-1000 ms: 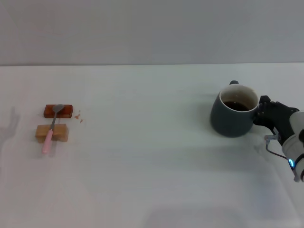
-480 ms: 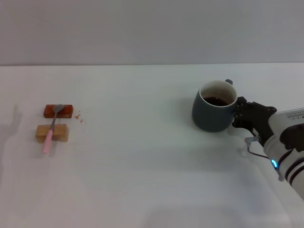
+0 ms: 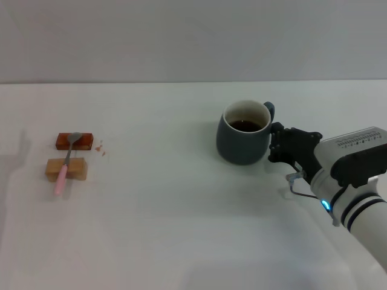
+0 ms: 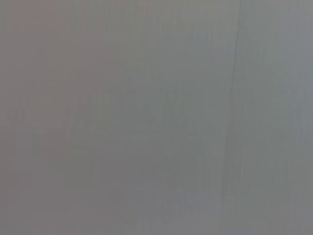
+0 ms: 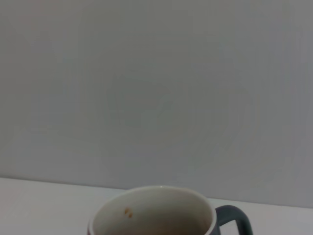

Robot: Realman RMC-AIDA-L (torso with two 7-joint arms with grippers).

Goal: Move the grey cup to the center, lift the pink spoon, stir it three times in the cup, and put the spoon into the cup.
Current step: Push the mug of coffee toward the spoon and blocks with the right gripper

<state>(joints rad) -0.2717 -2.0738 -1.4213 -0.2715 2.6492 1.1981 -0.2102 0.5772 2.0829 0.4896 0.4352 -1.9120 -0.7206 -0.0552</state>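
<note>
The grey cup [image 3: 243, 140] stands on the white table, right of the middle, with dark liquid inside and its handle [image 3: 268, 110] at the back right. Its rim also shows in the right wrist view [image 5: 154, 210]. My right gripper [image 3: 277, 144] is against the cup's right side and touches it. The pink spoon [image 3: 64, 164] lies at the far left, resting across a tan block [image 3: 66, 169] with its bowl on a red-brown block [image 3: 75, 141]. My left gripper is out of view.
The white table [image 3: 169, 205] runs back to a grey wall. A few small red-brown crumbs [image 3: 101, 148] lie just right of the blocks. The left wrist view shows only a plain grey surface.
The grey cup has slid left toward the middle of the table with my right gripper against it. Its handle has turned from the back to the back right. The spoon and blocks have not moved.
</note>
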